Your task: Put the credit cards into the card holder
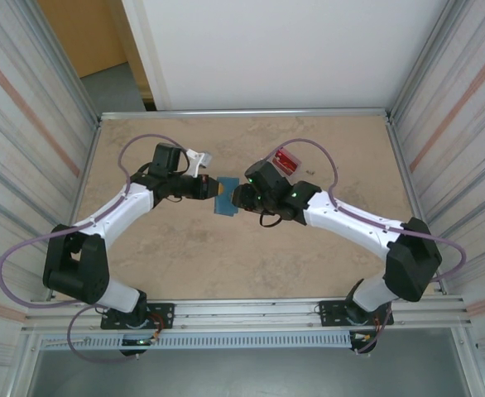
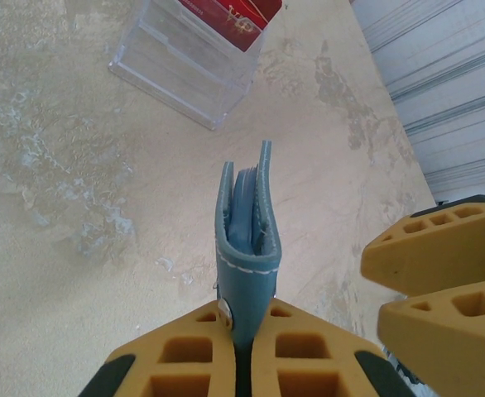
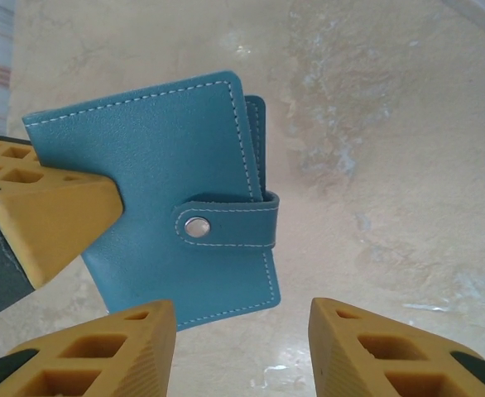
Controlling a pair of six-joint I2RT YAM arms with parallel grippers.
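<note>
The blue wallet (image 2: 247, 240), its tab snapped, is clamped on edge by the left gripper (image 2: 242, 351), its lower end hidden between the pads; seen from above, the right gripper (image 3: 242, 331) is closing, half spread, at its three o'clock, nothing gripped; red cards (image 2: 234, 12), cut off by the frame, are stood in a clear case (image 2: 184, 70) at one o'clock; their print cannot be read.

Nothing can be read; the credit cards (image 2: 230, 15) in the clear case (image 2: 184, 66) carry pale gold marks, too blurred to make out
</note>
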